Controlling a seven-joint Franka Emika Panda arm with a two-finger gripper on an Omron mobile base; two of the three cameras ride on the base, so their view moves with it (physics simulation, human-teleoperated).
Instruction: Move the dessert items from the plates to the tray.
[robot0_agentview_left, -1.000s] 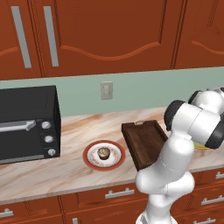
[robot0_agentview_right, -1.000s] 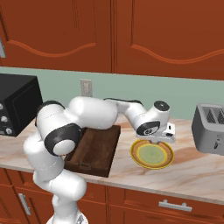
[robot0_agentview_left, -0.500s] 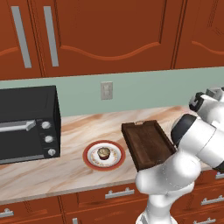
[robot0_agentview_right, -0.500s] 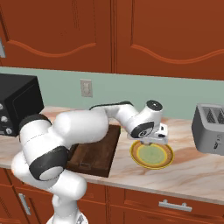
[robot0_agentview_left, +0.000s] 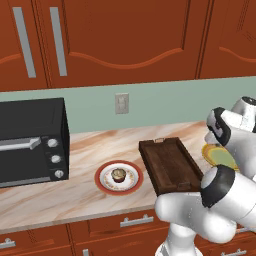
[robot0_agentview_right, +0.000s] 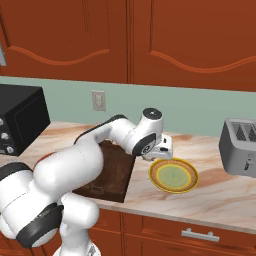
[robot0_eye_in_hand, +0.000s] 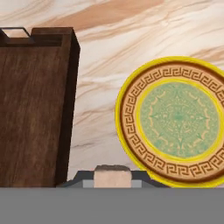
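The white arm rises from its base, bends at a dark elbow joint and reaches forward and sideways with the forearm nearly level. The wrist turns the hand downward. The gripper (robot0_eye_in_hand: 113, 176) points straight down, its jaws drawn together on a small pale beige piece (robot0_eye_in_hand: 113, 177).

Dark brown wooden rectangular tray (robot0_agentview_left: 171, 167) with raised sides and small end handles, lying flat on the marble counter between the two plates. Round white plate with a red rim (robot0_agentview_left: 119, 177) just left of it, carrying a tan-topped cupcake in a dark brown wrapper (robot0_agentview_left: 118, 175), upright at the centre. Round yellow-green plate with a yellow rim and a brown patterned ring (robot0_eye_in_hand: 175, 119) flat to the tray's right, near but apart. Small pale beige piece (robot0_eye_in_hand: 113, 177) at the hand view's bottom edge, between the dark finger tips.
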